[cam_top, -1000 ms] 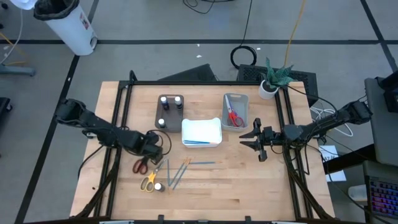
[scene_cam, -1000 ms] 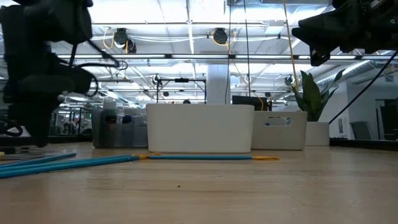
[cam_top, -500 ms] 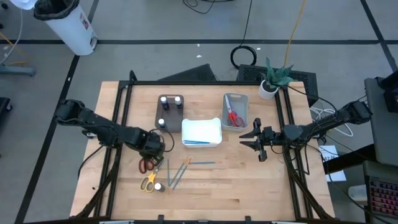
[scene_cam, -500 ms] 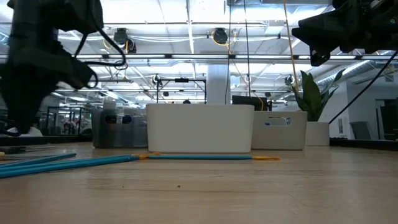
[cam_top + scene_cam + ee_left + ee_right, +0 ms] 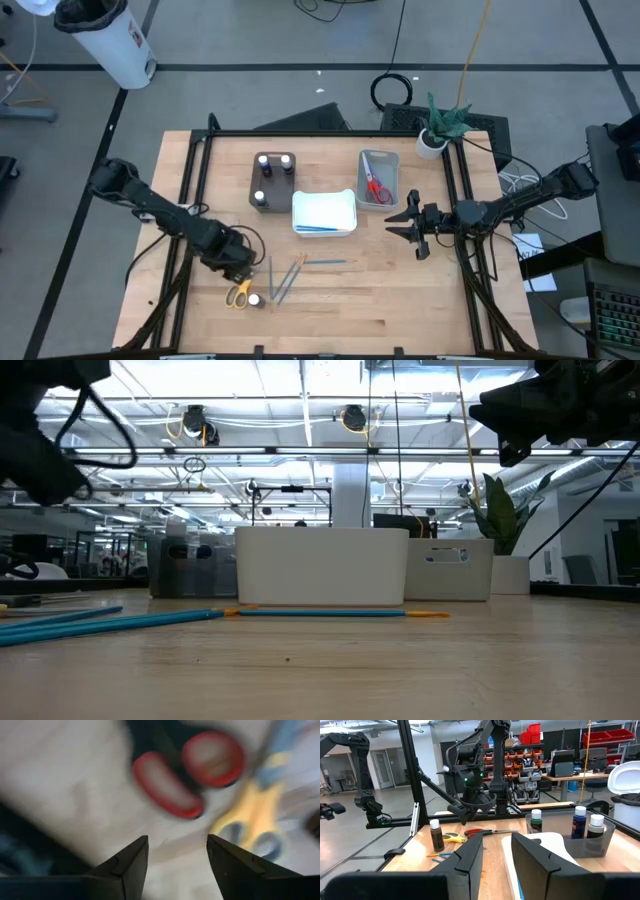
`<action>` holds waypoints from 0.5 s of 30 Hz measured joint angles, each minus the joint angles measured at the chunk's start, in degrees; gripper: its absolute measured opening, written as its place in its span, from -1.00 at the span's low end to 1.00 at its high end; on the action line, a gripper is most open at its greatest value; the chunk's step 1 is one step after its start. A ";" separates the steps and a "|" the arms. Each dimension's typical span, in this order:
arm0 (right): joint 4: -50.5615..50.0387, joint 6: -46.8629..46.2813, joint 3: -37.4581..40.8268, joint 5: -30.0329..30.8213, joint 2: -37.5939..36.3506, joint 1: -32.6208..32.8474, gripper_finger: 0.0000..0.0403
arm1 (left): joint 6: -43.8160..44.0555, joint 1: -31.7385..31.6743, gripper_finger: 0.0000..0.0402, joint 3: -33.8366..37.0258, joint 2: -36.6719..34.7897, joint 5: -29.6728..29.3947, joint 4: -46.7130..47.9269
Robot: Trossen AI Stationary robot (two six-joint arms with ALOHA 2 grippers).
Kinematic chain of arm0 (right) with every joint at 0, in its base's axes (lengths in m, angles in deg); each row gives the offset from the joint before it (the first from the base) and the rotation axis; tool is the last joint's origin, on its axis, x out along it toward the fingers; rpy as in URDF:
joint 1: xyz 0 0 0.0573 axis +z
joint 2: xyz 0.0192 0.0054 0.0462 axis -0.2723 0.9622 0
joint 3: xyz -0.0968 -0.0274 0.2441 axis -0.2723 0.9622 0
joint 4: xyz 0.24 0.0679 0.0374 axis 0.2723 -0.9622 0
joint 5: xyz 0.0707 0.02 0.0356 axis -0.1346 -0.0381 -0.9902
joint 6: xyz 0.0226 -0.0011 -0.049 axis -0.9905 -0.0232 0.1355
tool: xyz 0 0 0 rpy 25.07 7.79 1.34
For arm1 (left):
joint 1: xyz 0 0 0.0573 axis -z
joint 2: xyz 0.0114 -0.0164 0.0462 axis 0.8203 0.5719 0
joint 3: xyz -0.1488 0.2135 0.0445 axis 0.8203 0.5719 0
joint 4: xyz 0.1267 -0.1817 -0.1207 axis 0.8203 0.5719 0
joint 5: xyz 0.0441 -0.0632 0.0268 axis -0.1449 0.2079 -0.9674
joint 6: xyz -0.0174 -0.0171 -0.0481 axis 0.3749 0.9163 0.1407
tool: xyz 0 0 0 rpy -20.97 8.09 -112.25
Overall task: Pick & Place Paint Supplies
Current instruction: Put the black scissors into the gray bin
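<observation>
L tool hovered w/ fingers spread, empty, just above red scissors lying flat on desk, beside yellow scissors. Brushes lay nearby. R tool, narrowly parted & empty, waited near grey tray.

Left gripper above red-handled scissors, beside paint bottle

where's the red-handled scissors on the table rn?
High view hides it under the left gripper. In the left wrist view the red-handled scissors lie on the wood beside the yellow-handled scissors.
</observation>
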 joint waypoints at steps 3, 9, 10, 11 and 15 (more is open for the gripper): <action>0.00 -0.42 0.00 0.00 -0.02 0.00 -0.54 | 3.00 1.48 0.00 0.02 -0.02 0.03 3.92; 0.02 -0.63 0.00 -0.02 -0.01 0.00 -0.54 | 11.29 3.46 -0.14 0.88 -0.02 -5.68 4.32; 0.03 -0.66 0.00 -0.02 0.00 0.00 -0.54 | 12.45 3.60 -0.16 1.08 -0.02 -6.83 4.30; 0.02 -0.65 0.02 -0.02 0.00 0.00 -0.54 | 13.38 3.64 -0.19 1.16 -0.02 -7.55 4.28; 0.02 -0.66 0.02 -0.02 -0.02 0.00 -0.54 | 15.02 3.64 -0.25 1.20 -0.02 -9.21 4.22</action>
